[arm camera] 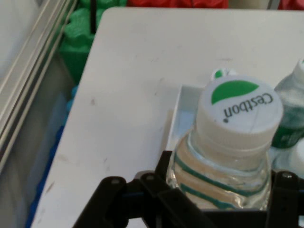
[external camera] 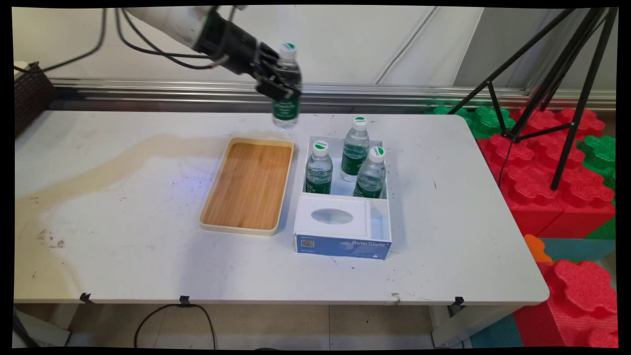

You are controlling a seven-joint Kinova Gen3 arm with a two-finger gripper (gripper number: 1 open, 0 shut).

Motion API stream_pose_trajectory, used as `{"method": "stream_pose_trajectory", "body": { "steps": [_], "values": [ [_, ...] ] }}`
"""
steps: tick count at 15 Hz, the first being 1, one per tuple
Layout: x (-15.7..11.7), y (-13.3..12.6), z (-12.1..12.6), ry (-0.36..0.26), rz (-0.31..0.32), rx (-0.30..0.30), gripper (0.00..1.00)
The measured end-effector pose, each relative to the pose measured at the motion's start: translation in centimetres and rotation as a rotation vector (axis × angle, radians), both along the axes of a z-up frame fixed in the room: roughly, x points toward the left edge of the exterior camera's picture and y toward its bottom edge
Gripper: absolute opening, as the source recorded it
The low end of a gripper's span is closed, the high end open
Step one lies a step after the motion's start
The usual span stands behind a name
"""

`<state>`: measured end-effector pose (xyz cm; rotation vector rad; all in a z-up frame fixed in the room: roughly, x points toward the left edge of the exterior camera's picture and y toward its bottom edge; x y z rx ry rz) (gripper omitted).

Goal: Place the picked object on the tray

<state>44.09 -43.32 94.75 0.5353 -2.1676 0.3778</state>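
Observation:
My gripper (external camera: 280, 81) is shut on a clear water bottle (external camera: 286, 106) with a green label and a white cap, holding it upright in the air above the table's far side. It hangs just beyond the far end of the wooden tray (external camera: 249, 185). In the hand view the held bottle (arm camera: 223, 161) and its white and green cap (arm camera: 237, 110) fill the lower right between the black linkage. Three like bottles (external camera: 355, 150) stand in the far compartment of the white box (external camera: 387, 217) to the right of the tray.
The white box's near part has a lid with an oval opening (external camera: 332, 216) and a blue front. A black tripod (external camera: 567, 98) and red and green foam blocks (external camera: 557, 197) stand off the table's right edge. A dark basket (external camera: 29, 96) sits far left.

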Motion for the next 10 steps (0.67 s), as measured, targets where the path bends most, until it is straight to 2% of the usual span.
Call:
{"method": "stream_pose_trajectory", "body": {
  "steps": [4,6,10],
  "values": [
    [4.0,1.3,0.3,-0.034,0.041,0.002,0.00],
    [6.0,1.6,-0.6,-0.035,0.064,0.004,0.00],
    [7.8,1.4,-3.8,-0.024,0.079,0.014,0.00]
  ]
}}
